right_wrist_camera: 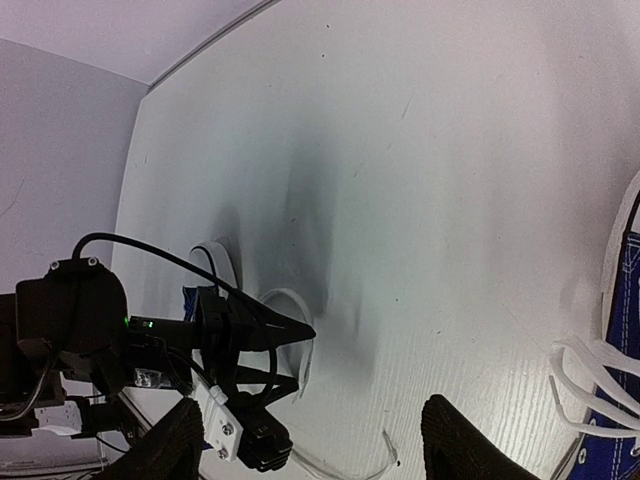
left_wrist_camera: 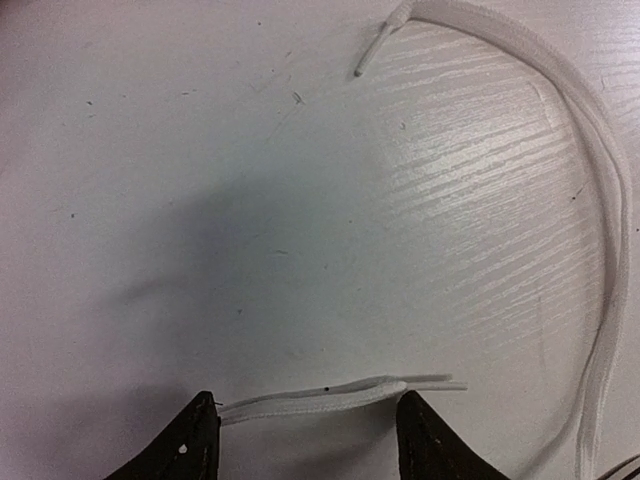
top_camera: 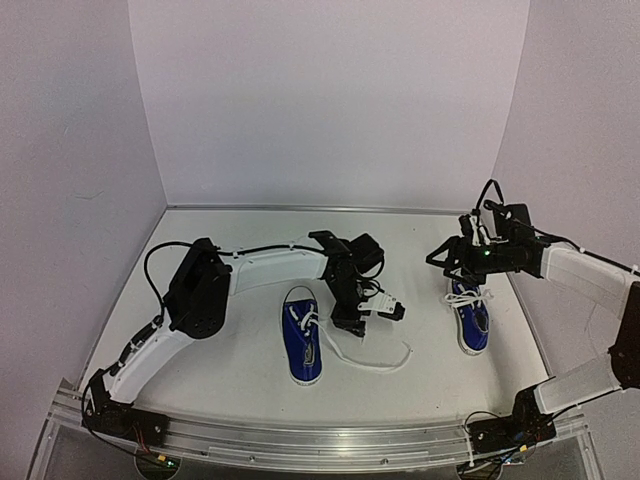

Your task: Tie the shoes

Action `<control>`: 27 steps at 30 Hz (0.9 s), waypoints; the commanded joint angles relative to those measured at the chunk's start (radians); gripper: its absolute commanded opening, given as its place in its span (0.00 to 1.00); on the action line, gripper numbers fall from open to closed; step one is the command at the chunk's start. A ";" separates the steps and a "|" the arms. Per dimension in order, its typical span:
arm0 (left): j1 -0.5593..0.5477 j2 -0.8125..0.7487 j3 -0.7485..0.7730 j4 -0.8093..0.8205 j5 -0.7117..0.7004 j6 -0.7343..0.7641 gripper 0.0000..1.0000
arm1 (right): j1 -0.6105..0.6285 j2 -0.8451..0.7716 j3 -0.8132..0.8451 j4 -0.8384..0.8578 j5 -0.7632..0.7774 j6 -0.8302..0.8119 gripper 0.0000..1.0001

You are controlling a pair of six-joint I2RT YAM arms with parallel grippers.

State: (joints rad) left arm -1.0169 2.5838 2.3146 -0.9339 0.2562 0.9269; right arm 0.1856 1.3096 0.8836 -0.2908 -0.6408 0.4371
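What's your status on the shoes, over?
Left claw open, straddling loose lace end. Right claw open beside right shoe. Left shoe untied. Nothing blocking.

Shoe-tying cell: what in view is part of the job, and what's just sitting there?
Job:
- shoe by the left arm, its loose lace
- shoe by the right arm, its laces
- left pincer, open at a lace end
- right pincer, open

Not part of it:
- table
- near-edge rail
- no stray items seen
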 commanded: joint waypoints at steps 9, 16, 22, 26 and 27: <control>0.011 0.040 0.024 0.009 0.011 0.013 0.14 | 0.027 -0.083 -0.072 -0.080 -0.033 0.012 0.67; 0.064 -0.186 -0.231 0.319 0.050 -0.266 0.00 | 0.203 -0.045 -0.023 -0.260 0.167 -0.028 0.63; 0.123 -0.518 -0.541 0.668 -0.139 -0.592 0.00 | 0.388 0.048 -0.052 -0.261 0.309 0.055 0.57; 0.155 -0.699 -0.695 0.739 -0.233 -0.728 0.00 | 0.453 0.078 -0.090 -0.247 0.404 0.105 0.52; 0.158 -0.735 -0.738 0.748 -0.245 -0.747 0.00 | 0.457 0.083 -0.102 -0.235 0.408 0.115 0.51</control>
State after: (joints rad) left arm -0.8749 2.0709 1.6903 -0.3626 0.1335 0.3833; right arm 0.6083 1.3723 0.8175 -0.5266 -0.3606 0.4904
